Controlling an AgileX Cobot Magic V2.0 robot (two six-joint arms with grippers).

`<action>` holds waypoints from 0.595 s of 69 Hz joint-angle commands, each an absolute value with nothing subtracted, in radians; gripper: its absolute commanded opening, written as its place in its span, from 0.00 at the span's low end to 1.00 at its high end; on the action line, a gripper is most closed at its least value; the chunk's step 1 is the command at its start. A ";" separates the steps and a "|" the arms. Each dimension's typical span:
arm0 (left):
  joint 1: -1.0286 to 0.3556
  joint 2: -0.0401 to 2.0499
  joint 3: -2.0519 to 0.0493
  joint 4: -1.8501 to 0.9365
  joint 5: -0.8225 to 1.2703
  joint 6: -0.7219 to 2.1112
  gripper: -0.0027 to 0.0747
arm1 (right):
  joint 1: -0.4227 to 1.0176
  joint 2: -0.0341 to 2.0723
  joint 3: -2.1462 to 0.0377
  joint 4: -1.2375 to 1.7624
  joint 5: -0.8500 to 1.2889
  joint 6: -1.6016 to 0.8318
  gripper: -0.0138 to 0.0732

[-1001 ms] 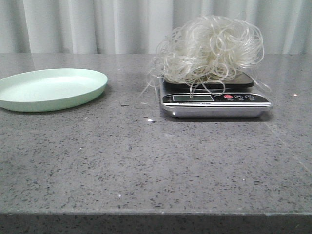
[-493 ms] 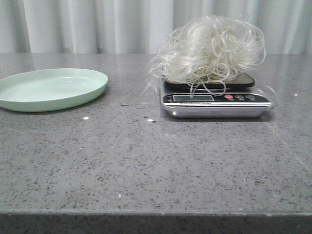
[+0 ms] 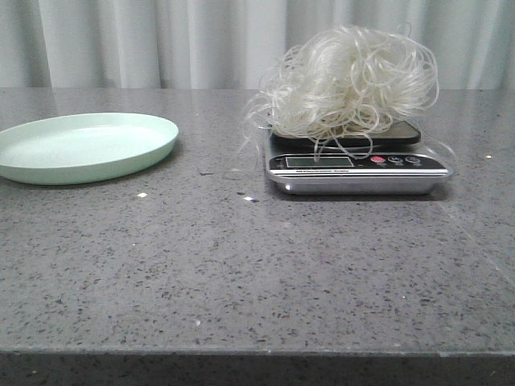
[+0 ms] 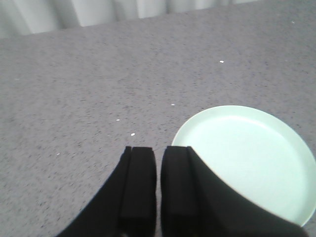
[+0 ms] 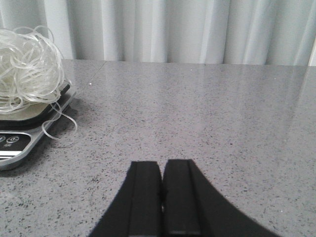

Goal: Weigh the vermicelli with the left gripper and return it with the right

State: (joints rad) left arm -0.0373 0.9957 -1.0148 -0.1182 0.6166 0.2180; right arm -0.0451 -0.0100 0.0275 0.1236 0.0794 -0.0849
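Observation:
The vermicelli (image 3: pixel 348 80), a fluffy nest of curly translucent white strands, lies on the black platform of the silver scale (image 3: pixel 356 170) at the back right of the table, with loose strands hanging over the display. It also shows in the right wrist view (image 5: pixel 27 74) on the scale (image 5: pixel 22 140). No gripper shows in the front view. My left gripper (image 4: pixel 159 149) is empty above the table beside the green plate (image 4: pixel 252 158), its jaws together with only a thin slit between them. My right gripper (image 5: pixel 162 164) is shut and empty, to the right of the scale.
A pale green plate (image 3: pixel 84 146) with nothing on it sits at the back left. The grey speckled stone table (image 3: pixel 257 273) has a few small white crumbs (image 3: pixel 142 195). White curtains hang behind the table's far edge.
The vermicelli and scale have shifted very slightly to the right. A small white crumb now shows on the table in front of the plate.

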 commanded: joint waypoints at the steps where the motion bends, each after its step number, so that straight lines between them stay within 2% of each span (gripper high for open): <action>1: -0.030 0.874 -0.905 -0.111 0.416 0.206 0.21 | -0.051 -0.026 0.020 0.114 0.000 -0.089 0.33; 24: -0.030 0.587 -0.500 -0.135 0.073 0.206 0.21 | -0.051 -0.026 0.019 0.186 -0.018 -0.089 0.33; 41: -0.030 0.487 -0.383 -0.144 -0.029 0.206 0.21 | -0.051 -0.019 -0.044 0.276 -0.071 -0.089 0.33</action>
